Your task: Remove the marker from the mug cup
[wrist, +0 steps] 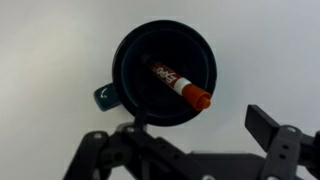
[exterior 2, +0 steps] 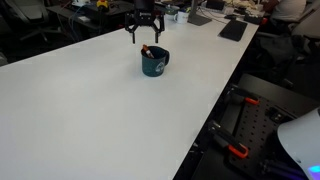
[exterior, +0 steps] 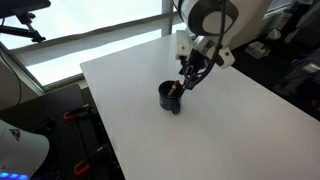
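I have a broad white surface (exterior: 230, 120) in front of me, plain and matte in both exterior views. Behind it in an exterior view a bright window band (exterior: 90, 40) runs along the back, with a dark office chair (exterior: 20, 20) in the top corner. From the opposite side, cluttered desks (exterior 2: 90, 8) line the far end of the room. A black frame with red-handled clamps (exterior 2: 238, 150) sits below the surface's (exterior 2: 80, 110) near edge.

Now the one container: the mug cup (exterior: 170, 103), dark and cylindrical, stands upright on the surface, away from the edges. In an exterior view it reads dark teal (exterior 2: 155, 68), handle to one side. Looking straight down in the wrist view, I see its round mouth (wrist: 132, 62) and the handle (wrist: 105, 97) poking out to the side.

Inside lies the marker (wrist: 176, 81), slanted across the opening, its dark barrel printed with a label and its reddish-orange end close to the inner wall. In the exterior views that orange end (exterior 2: 149, 50) peeks just above the rim (exterior: 176, 89).

The end effector (exterior 2: 146, 40) hangs above and just to one side of the mug, fingers spread wide, wider than the mug's mouth, gripping nothing. In the wrist view its (wrist: 180, 135) dark fingers frame the bottom of the picture, and I see it poised near the rim (exterior: 188, 78).
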`<state>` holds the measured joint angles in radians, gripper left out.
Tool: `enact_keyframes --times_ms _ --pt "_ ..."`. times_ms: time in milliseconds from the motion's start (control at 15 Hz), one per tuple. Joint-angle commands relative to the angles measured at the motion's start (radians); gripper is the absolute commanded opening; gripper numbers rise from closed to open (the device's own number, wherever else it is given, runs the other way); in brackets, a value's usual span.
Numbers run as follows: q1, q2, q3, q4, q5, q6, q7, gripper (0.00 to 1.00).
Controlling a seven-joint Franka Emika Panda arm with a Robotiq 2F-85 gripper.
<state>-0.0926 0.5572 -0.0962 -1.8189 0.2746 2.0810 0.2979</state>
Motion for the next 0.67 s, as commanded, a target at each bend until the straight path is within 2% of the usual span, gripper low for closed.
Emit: enact_keyframes --times_ms 0,600 --pt "0.008 -0.017 0.009 0.008 -0.009 -0.029 -0.002 1.0" --pt "0.004 0.002 0.018 0.012 0.003 -0.046 -0.007 1.0"
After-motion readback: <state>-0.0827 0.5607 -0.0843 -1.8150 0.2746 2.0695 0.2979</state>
